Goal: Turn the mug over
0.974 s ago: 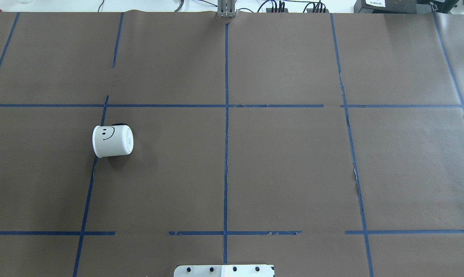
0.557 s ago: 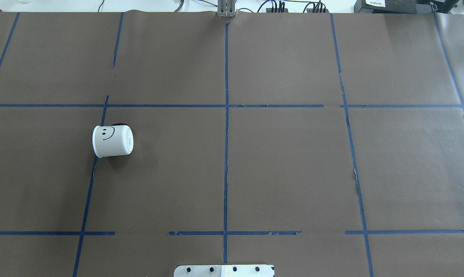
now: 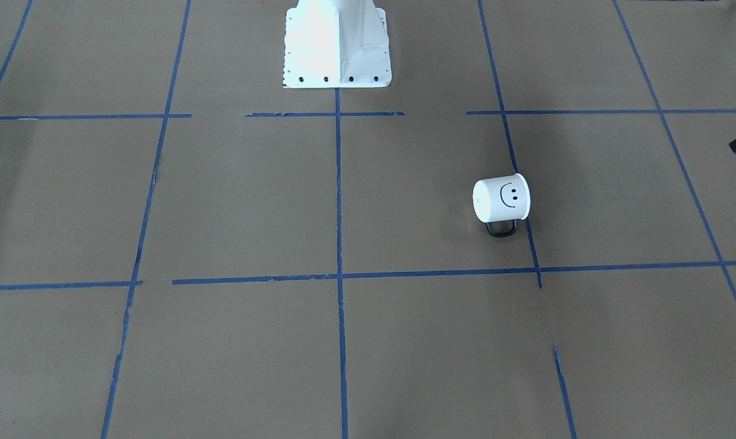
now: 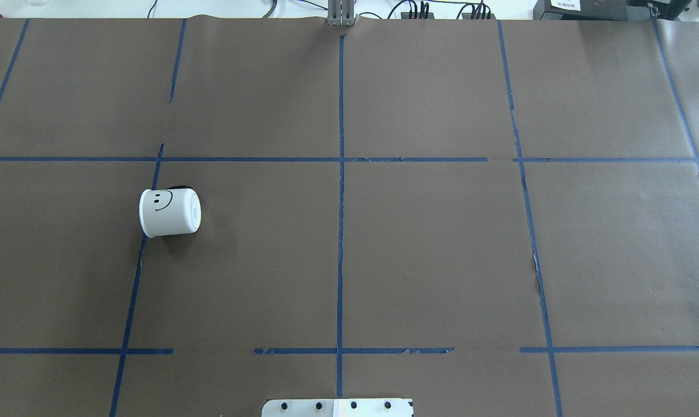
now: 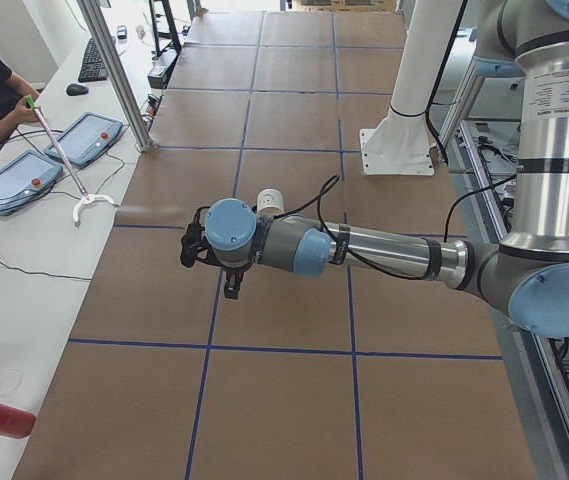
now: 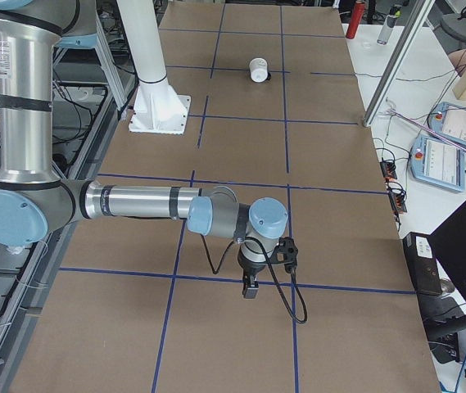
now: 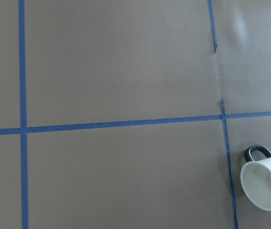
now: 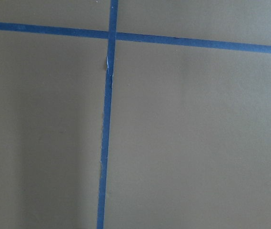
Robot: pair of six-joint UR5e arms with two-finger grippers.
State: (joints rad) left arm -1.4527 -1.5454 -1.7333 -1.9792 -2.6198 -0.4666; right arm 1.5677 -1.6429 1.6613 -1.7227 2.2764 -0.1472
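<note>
The white mug (image 4: 169,212) with a black smiley face lies on its side on the brown paper, on my left half of the table. Its dark handle points to the far side. It also shows in the front view (image 3: 501,199), in the right side view (image 6: 258,70) and, half hidden by my arm, in the left side view (image 5: 269,202). In the left wrist view the mug (image 7: 267,182) shows its cream inside at the lower right. My left gripper (image 5: 230,288) hangs above the table, short of the mug. My right gripper (image 6: 250,286) hangs far from it. Both are open.
Blue tape lines divide the brown paper into squares. The white robot base plate (image 4: 337,407) sits at the near middle edge. A metal post (image 5: 119,75) and a side bench with teach pendants (image 5: 54,160) stand across the table, with an operator there.
</note>
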